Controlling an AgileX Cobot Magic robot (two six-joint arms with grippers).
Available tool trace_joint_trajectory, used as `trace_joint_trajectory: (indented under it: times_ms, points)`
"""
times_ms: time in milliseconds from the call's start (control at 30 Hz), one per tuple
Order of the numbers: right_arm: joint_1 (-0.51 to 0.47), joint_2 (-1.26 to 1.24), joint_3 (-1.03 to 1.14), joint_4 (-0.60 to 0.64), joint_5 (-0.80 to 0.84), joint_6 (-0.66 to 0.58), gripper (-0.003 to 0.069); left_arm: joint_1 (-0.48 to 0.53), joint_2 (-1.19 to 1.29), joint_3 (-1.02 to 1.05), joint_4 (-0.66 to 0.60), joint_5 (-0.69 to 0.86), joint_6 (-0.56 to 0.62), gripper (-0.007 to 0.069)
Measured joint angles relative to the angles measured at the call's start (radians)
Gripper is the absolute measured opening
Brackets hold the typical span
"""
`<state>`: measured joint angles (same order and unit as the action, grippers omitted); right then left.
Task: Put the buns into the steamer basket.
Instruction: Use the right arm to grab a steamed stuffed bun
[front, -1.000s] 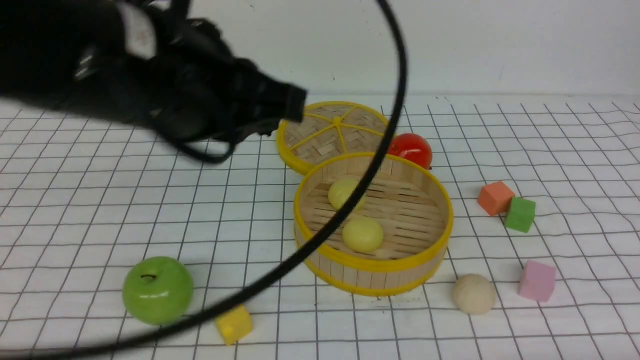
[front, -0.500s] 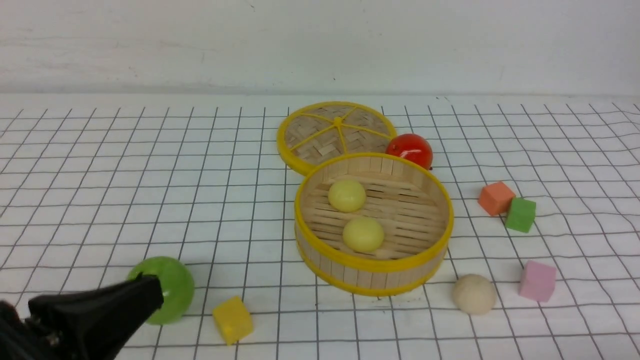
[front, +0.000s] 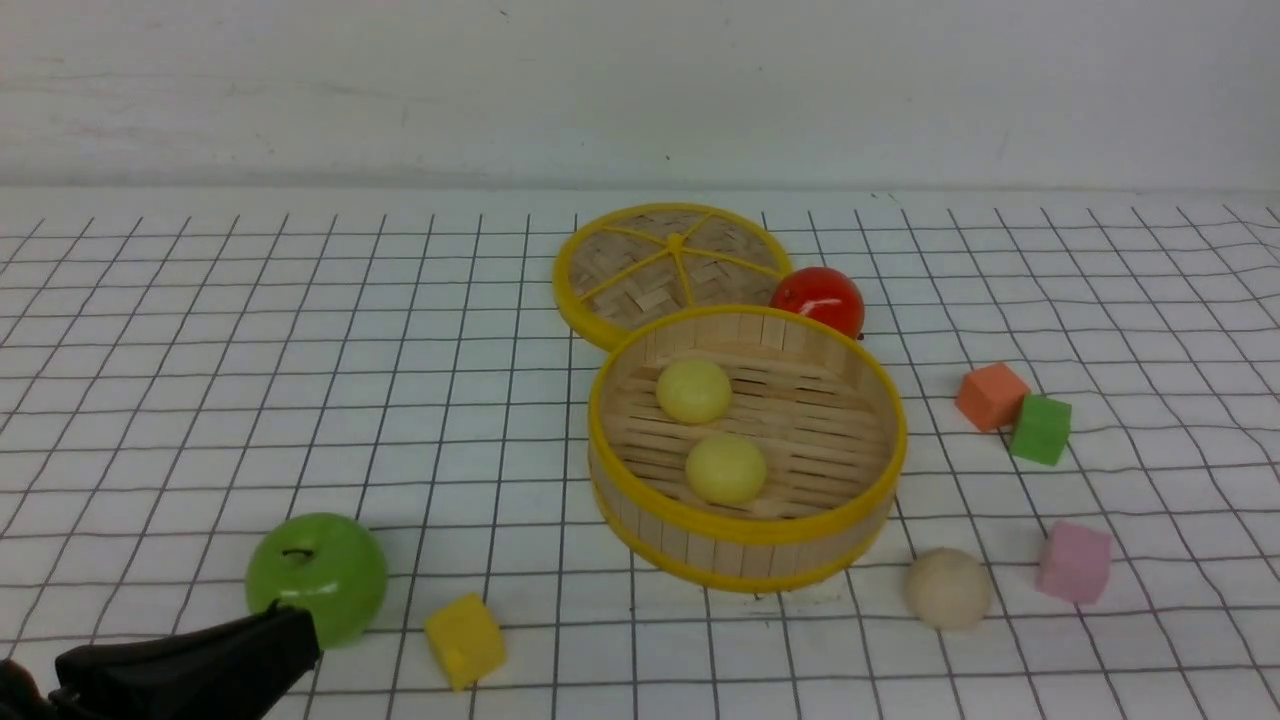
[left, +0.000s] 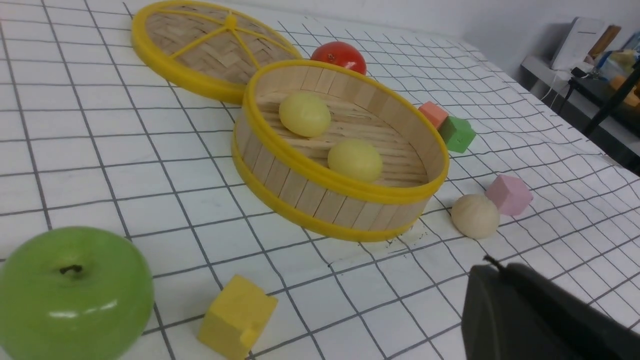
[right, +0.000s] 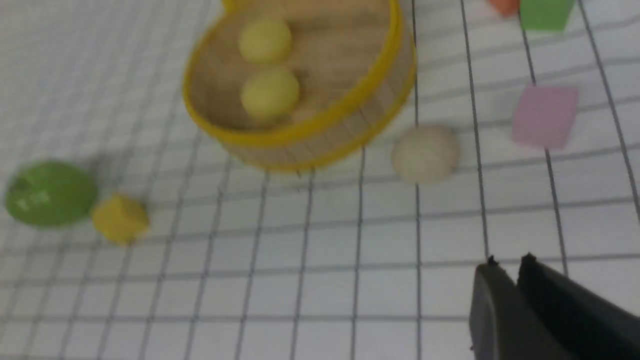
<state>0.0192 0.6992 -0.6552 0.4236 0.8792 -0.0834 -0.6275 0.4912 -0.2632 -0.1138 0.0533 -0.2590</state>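
Three buns are showing. The far yellow bun (front: 693, 391) and the near yellow bun (front: 727, 469) are sitting apart on the slatted floor of the single steamer basket (front: 745, 556). The beige bun (front: 948, 588) is lying outside it on the checked cloth (front: 200, 400), near the basket's front right wall. One woven lid (front: 660, 270) is lying flat behind the basket, with one red fruit (front: 820, 299) beside it. Four cubes are scattered around. The pink cube (front: 1074, 561) is resting just right of the beige bun, and the orange cube (front: 990, 396) and green cube (front: 1040, 429) are touching farther back. The yellow cube (front: 465, 640) is sitting beside the one green apple (front: 320, 575). The left gripper (front: 300, 632) is hanging well above the table in front of the apple, and I cannot tell how its jaws are standing. The right gripper (right: 511, 265) is hovering over the cloth, well short of the beige bun, jaws pressed together and gripping nothing.
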Motion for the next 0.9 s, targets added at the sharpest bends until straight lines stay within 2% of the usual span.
trace_joint_trajectory:
  times_ms: [100,167,433,600,700,833,900]
  points:
    - [0.004,0.187,-0.073,-0.016,0.041,-0.017,0.0048,0.0,0.0,0.0,0.0,0.004,0.0,-0.0013]
    - [0.038,0.397,-0.155,-0.024,0.054,-0.018,0.0048,0.0,0.0,0.0,0.0,0.005,0.0,-0.0013]
    - [0.193,0.734,-0.338,-0.089,0.0,-0.005,0.0078,0.0,0.0,0.0,0.0,0.006,0.0,-0.0013]
    - [0.219,0.891,-0.435,-0.148,-0.03,0.044,0.0209,0.0,0.0,0.0,0.0,0.007,0.0,-0.0013]
    - [0.219,0.964,-0.442,-0.151,-0.058,0.052,0.0335,0.0,0.0,0.0,0.0,0.007,0.0,-0.0013]
    - [0.219,0.989,-0.443,-0.154,-0.108,0.067,0.0418,0.0,0.0,0.0,0.0,0.01,0.0,-0.0012]
    - [0.219,0.996,-0.443,-0.154,-0.124,0.073,0.0423,0.0,0.0,0.0,0.0,0.01,0.0,-0.0011]
